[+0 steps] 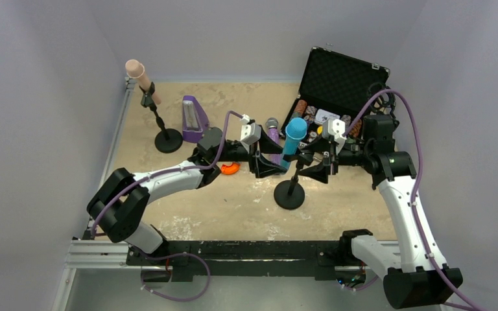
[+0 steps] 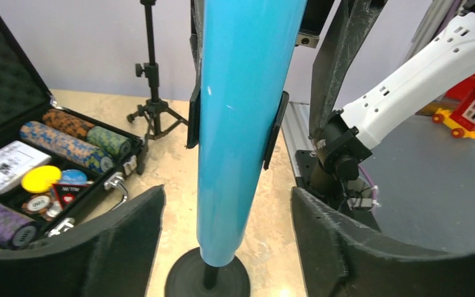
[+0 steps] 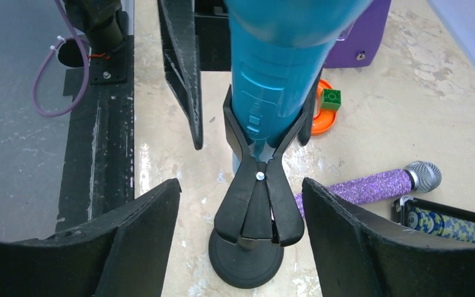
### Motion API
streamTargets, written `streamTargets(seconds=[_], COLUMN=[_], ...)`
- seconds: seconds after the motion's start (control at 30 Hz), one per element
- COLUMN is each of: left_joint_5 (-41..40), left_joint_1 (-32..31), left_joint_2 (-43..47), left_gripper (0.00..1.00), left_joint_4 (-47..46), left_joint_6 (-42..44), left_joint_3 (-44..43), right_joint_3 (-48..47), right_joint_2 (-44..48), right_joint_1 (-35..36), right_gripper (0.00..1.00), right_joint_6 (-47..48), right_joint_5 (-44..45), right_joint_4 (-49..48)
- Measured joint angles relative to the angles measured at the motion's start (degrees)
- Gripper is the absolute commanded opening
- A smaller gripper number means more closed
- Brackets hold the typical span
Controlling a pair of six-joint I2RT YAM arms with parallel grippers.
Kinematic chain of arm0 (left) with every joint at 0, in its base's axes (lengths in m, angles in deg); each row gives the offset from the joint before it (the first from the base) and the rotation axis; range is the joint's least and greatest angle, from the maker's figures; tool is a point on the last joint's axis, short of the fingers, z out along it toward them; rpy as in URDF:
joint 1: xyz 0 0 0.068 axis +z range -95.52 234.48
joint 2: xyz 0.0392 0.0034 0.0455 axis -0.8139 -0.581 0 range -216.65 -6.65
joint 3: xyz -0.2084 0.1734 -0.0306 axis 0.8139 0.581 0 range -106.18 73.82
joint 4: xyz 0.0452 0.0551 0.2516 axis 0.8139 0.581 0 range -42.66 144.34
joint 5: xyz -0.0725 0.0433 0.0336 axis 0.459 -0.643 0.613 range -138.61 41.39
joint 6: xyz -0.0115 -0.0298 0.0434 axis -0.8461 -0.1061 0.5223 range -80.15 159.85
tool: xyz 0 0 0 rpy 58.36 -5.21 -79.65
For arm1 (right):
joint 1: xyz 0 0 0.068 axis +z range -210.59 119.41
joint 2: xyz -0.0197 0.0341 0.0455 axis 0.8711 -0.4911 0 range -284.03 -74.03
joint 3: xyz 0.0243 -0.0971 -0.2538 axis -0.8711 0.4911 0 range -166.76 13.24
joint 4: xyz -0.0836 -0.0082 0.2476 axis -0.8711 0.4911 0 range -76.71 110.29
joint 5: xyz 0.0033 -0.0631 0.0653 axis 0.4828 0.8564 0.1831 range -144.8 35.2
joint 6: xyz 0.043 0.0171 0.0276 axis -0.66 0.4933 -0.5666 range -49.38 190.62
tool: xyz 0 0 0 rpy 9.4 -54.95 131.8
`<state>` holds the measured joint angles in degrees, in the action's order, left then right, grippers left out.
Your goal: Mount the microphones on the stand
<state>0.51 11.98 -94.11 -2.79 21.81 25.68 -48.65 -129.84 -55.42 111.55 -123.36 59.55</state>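
Microphone status: pink microphone (image 1: 141, 79) and blue microphone (image 1: 292, 139) sit in stands (image 1: 290, 194); purple microphone (image 3: 371, 185) lies on the worktop (image 1: 233, 207). Left pincer (image 2: 227, 229) and right pincer (image 3: 241, 229) both gape.

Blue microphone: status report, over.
Left gripper open, right gripper open, both flanking it. Blue microphone seated in stand clip. Pink microphone already clipped; purple microphone lying on table. No obstruction seen around it.
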Motion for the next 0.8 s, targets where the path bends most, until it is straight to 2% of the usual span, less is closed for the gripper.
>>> streamTargets(seconds=[0.1,0.43,0.8], left_joint_5=[-1.2,-5.2,-12.7], left_joint_1=[0.1,1.3,1.6], left_joint_2=[2.0,12.2,27.3], left_gripper=[0.99,0.99,0.99], left_joint_4=[0.2,6.4,14.4], left_joint_6=[-0.2,3.1,7.7], left_joint_3=[1.2,5.2,15.2], right_joint_3=[0.2,0.3,0.4], right_joint_2=[1.1,2.7,3.6], right_joint_1=[-0.5,-2.0,-2.7], right_gripper=[0.79,0.82,0.82], right_joint_6=[0.0,2.3,5.2], right_joint_5=[-0.2,-0.7,-1.5], right_joint_4=[0.1,1.9,3.8])
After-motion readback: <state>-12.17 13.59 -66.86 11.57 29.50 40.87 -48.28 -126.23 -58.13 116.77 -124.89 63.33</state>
